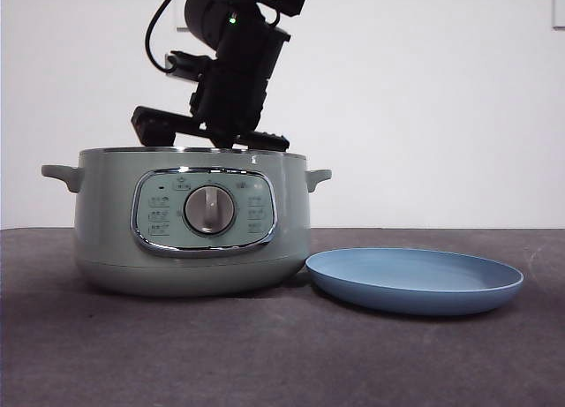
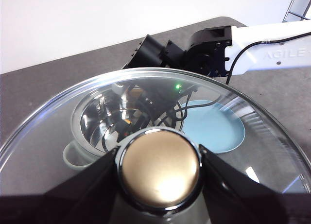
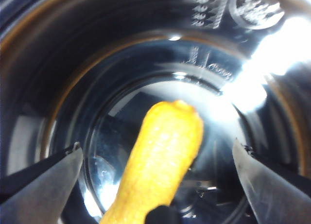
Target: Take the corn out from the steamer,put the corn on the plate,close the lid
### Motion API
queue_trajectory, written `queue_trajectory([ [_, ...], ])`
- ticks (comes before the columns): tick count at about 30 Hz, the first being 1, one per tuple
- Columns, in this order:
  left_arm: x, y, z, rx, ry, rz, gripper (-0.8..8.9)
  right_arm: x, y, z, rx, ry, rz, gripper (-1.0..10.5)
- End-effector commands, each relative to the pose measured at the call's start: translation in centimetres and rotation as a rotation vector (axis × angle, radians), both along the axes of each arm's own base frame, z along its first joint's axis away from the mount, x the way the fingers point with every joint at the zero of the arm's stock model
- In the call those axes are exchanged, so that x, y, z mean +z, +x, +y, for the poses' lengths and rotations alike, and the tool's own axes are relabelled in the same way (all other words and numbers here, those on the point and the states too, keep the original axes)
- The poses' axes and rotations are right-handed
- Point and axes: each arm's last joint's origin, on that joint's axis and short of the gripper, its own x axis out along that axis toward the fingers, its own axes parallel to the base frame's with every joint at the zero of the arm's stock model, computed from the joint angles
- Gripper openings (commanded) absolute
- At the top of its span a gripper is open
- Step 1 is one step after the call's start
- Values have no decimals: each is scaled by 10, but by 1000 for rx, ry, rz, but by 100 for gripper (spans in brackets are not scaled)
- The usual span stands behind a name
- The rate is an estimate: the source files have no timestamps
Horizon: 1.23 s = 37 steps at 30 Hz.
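The sage-green steamer (image 1: 190,239) stands open at the left of the table. The yellow corn (image 3: 163,156) lies on its shiny inner floor. My right gripper (image 3: 156,147) is down inside the pot, jaws wide open on either side of the corn and not touching it. In the front view only its arm (image 1: 234,71) shows above the rim. My left gripper (image 2: 158,153) is shut on the knob (image 2: 160,173) of the glass lid (image 2: 58,136) and holds it in the air above the pot. The light-blue plate (image 1: 415,279) is empty.
The plate lies right beside the steamer, on its right. The dark grey table (image 1: 282,354) runs in front of both. A white wall stands behind. Through the lid glass I see the right arm (image 2: 209,49) reaching into the pot.
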Motion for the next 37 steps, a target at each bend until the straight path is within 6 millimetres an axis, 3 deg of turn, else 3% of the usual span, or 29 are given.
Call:
queue_trajectory([
  [1,8,-4,2,-7,-17,-70,-8,-21,2,7,9,-31,26,527],
  [5,8,-4,2,-7,-17,-71,-8,-29,2,9,10,-42,37,524],
  [7,8,-4,2,-7,-17,-70,-9,-31,1,12,13,-40,25,387],
  [11,8,-4,2,-7,-17,-70,-9,-29,1,16,18,-20,2,-4],
  [17,8,-4,2,-7,-17,-70,-8,-26,-5,25,30,-2,-35,-11],
  [20,8,-4,2,-6,-17,-71,-9,-15,-7,25,35,15,-53,-11],
  [27,9,-4,2,-6,-19,-78,-9,55,-21,7,31,106,-150,-12],
  [34,10,-4,1,-6,-22,-86,-9,138,-44,-49,-55,69,-291,-12],
  [37,10,-4,1,-6,-21,-86,-9,161,-54,-80,-76,41,-276,-12],
])
